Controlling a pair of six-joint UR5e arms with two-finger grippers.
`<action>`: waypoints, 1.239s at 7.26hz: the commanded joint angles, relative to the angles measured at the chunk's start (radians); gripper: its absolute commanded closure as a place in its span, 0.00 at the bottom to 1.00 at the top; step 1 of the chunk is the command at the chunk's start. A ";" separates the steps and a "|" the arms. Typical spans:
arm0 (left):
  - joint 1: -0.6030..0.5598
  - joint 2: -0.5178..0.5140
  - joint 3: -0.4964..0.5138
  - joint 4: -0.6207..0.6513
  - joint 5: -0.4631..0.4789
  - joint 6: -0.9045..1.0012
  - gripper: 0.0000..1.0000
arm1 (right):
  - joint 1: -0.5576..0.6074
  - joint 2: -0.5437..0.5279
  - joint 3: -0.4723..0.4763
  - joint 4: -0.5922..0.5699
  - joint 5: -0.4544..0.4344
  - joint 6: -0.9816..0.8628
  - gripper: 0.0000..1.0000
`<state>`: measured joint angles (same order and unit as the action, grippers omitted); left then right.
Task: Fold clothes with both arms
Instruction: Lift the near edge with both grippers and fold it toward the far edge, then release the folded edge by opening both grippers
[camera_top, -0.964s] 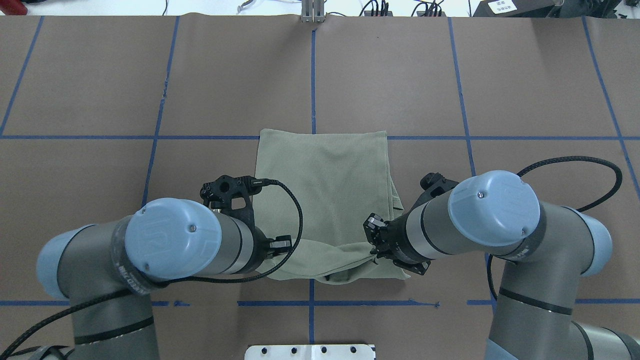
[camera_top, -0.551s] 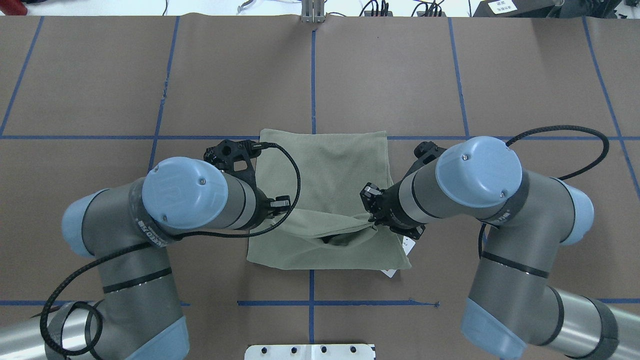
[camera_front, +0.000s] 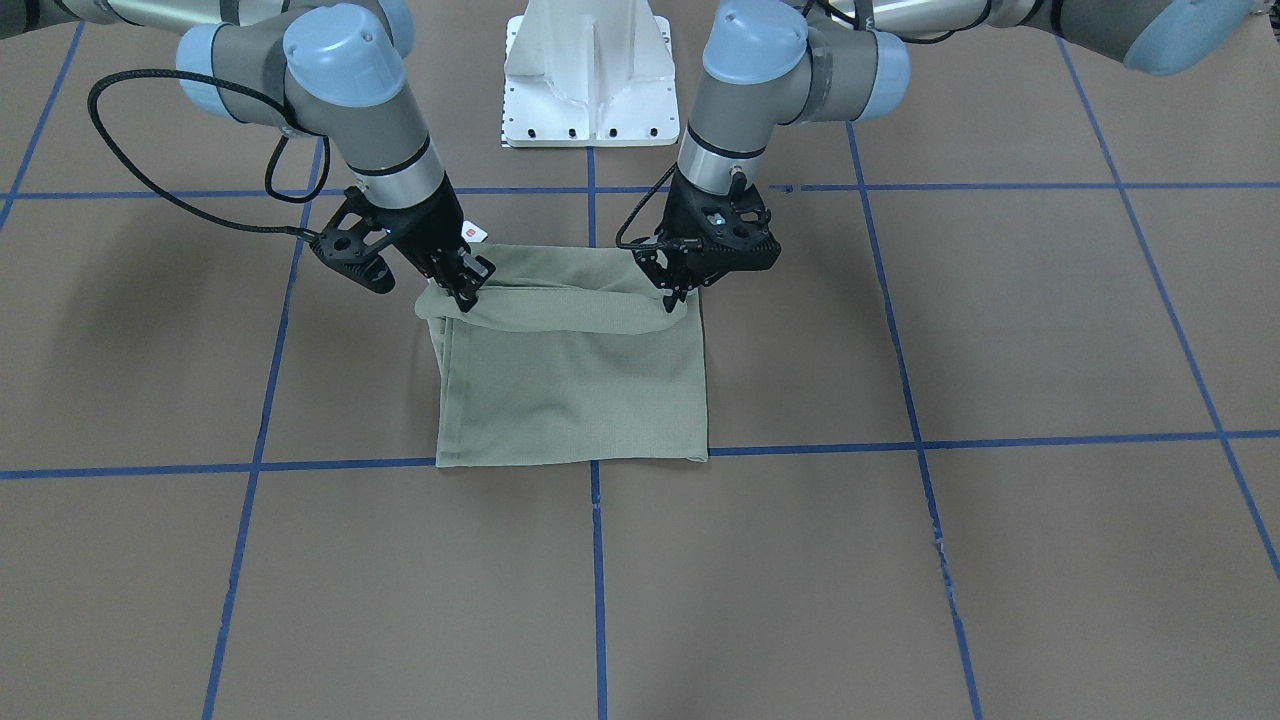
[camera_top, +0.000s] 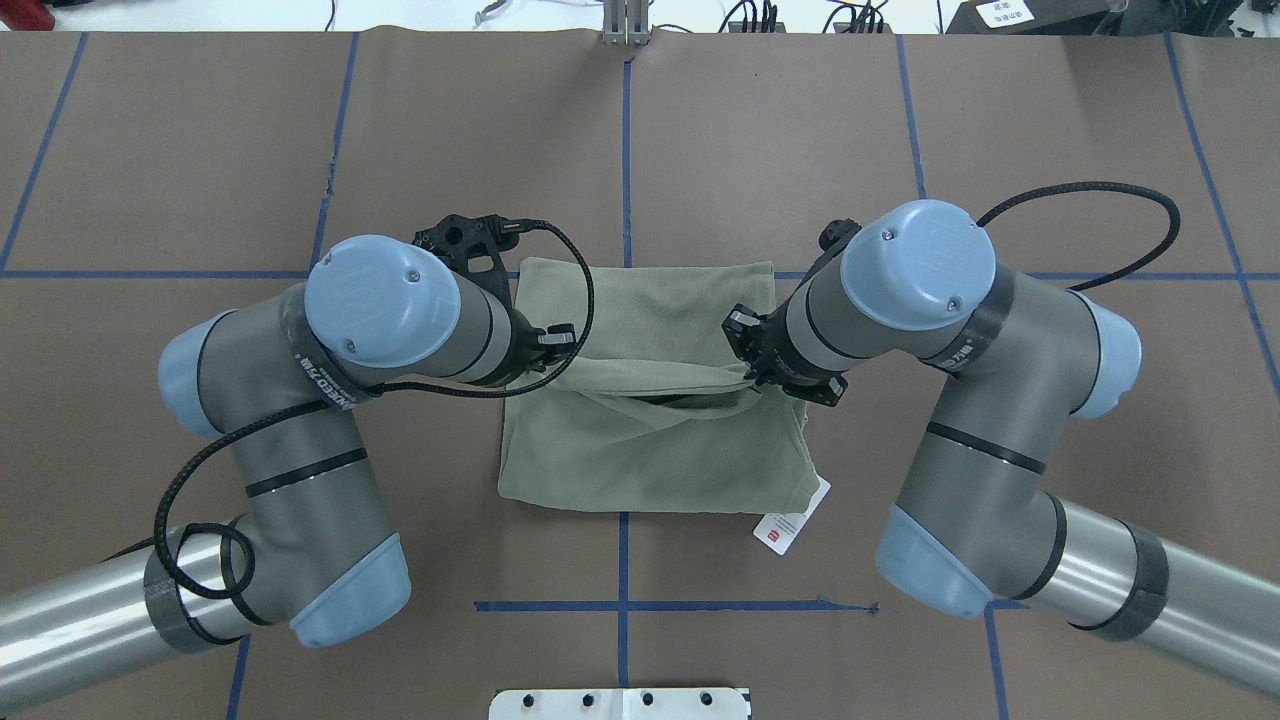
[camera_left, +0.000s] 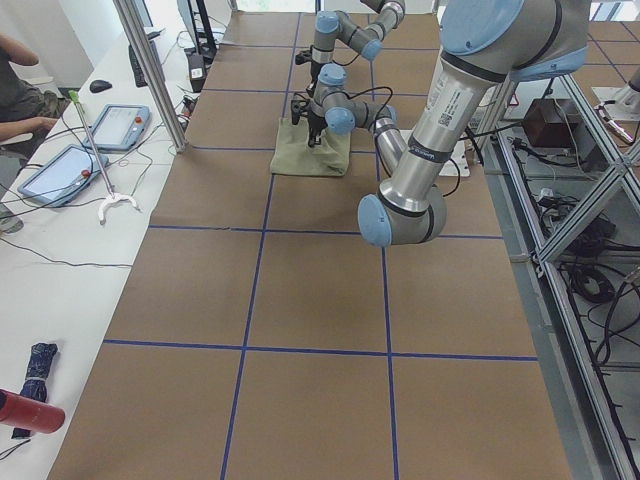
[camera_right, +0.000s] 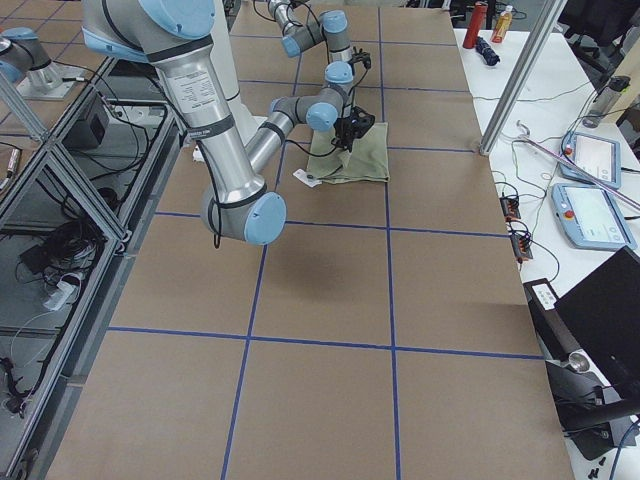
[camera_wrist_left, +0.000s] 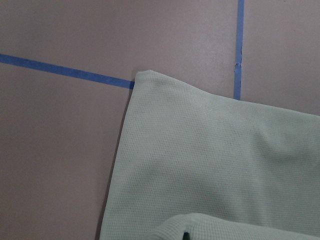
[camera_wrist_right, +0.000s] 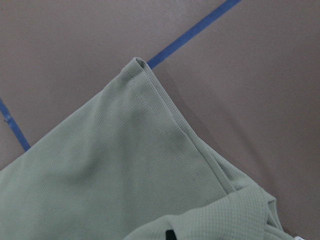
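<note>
The sage-green shirt (camera_top: 650, 455) lies folded into a rectangle at the table's middle; it also shows in the front-facing view (camera_front: 570, 390). My left gripper (camera_top: 562, 362) and right gripper (camera_top: 750, 380) are each shut on a corner of a shirt edge. They hold it raised as a fold stretched between them above the lower layer. In the front-facing view the left gripper (camera_front: 672, 292) is on the right and the right gripper (camera_front: 462, 295) on the left. The white paper tag (camera_top: 790, 525) lies beside the shirt's near right corner. Both wrist views show the flat lower layer (camera_wrist_left: 215, 165) (camera_wrist_right: 115, 175).
The white pedestal base (camera_top: 620, 703) stands at the table's near edge. Blue tape lines (camera_top: 625, 150) grid the brown table cover. Black cables (camera_top: 1100, 190) loop off both wrists. A side bench with tablets (camera_left: 70, 165) runs along the table's far side.
Both grippers have moved away from the robot with the lifted shirt edge, carrying it over the lower layer. The white tag has come into view at the near right corner.
</note>
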<state>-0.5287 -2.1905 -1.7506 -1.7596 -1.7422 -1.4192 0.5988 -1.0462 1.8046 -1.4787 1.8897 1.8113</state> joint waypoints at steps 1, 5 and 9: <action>-0.011 -0.012 0.022 -0.008 0.000 0.002 1.00 | 0.019 0.061 -0.083 0.002 0.003 -0.001 1.00; -0.071 -0.116 0.209 -0.068 0.004 0.003 1.00 | 0.055 0.069 -0.221 0.140 0.006 -0.004 0.37; -0.250 -0.189 0.476 -0.204 0.000 0.161 0.00 | 0.099 0.175 -0.361 0.140 0.017 -0.020 0.00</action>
<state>-0.7321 -2.3738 -1.2992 -1.9552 -1.7390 -1.3110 0.6834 -0.8989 1.4795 -1.3395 1.9003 1.7979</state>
